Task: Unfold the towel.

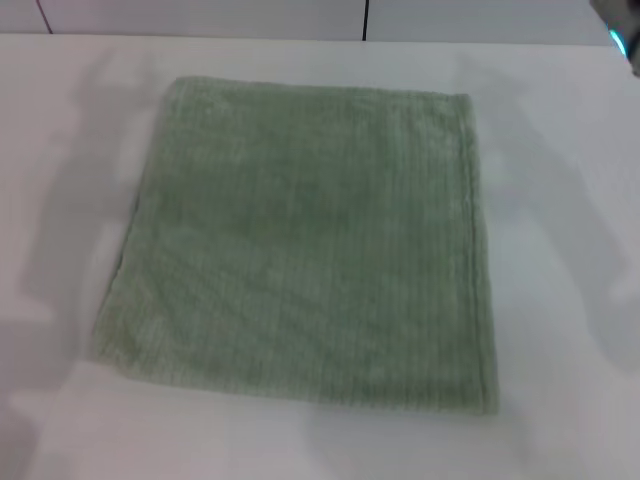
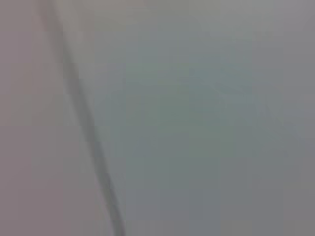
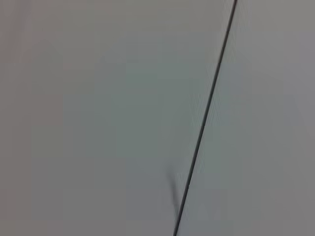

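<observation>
One towel [image 1: 305, 245] is present, pale sage green with fine ribbed stripes. It lies flat on the white table [image 1: 560, 200], roughly at the centre of the head view, and reads as a single roughly square sheet. Its left edge slants outward toward the near side, so the near-left corner sits farther left than the far-left corner. A hemmed edge runs along its right side from far to near. The near edge lies close to the near side of the table, and the far edge stops short of the table's far border. Bare table surrounds the towel on all four sides.

No gripper touches the towel. At the far-right corner of the head view a small dark part with a teal light [image 1: 622, 40] shows; what it belongs to cannot be told. Neither set of fingers appears in any view, so their state cannot be told. Each wrist view shows only a pale plain surface crossed by one dark thin seam line [image 3: 206, 108].
</observation>
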